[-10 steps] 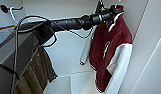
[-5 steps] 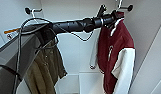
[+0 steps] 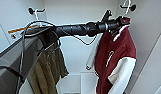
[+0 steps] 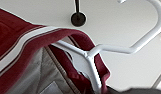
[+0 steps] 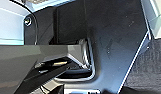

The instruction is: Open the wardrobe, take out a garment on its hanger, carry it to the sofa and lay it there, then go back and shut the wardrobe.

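Left gripper, closed on the hanger, at the collar of the maroon garment hanging far right in the wardrobe; lift the hanger hook clear of its peg before withdrawing.

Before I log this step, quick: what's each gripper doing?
Left gripper: at the maroon jacket's collar by the hanger; closed on the hanger.
Right gripper: cannot be told.

Garment on hanger at right inside wardrobe, another jacket left.
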You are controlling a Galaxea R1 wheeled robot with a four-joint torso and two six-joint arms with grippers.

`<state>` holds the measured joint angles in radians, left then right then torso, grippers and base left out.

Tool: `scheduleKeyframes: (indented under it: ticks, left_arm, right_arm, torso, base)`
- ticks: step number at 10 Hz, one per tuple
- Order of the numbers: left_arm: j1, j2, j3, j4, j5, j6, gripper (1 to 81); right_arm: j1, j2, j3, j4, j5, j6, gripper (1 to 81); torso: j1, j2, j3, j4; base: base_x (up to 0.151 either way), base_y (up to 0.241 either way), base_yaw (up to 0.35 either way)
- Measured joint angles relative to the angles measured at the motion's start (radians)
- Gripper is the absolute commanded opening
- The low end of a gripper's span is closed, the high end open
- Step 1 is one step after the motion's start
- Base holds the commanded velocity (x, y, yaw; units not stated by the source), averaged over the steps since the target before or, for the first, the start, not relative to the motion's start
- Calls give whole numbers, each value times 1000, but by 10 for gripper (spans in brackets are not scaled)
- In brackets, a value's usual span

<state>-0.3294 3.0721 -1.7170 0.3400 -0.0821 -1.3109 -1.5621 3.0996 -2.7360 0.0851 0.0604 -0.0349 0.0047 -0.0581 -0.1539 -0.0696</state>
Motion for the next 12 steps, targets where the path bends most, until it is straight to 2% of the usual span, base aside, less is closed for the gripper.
scheduleKeyframes:
  ticks: [3,6,8,12]
  left_arm:
    - [10,-3,90,0,-15,-3,10]
    - [74,-101,144,0,-24,-2,10]
    - [112,-122,151,1,-22,5,10]
    - [111,-133,157,6,-21,19,10]
  right_arm:
    - [-1,0,1,0,19,0,811]
    - [-3,0,1,0,30,0,811]
    - [-3,0,1,0,33,-1,811]
    - [3,0,3,0,45,0,811]
  torso:
    - [0,0,0,0]
    - [0,0,0,0]
    - [0,0,0,0]
    - [1,1,0,0]
  base:
    - [0,0,0]
    - [0,0,0]
    - [0,0,0]
    - [-79,0,0]
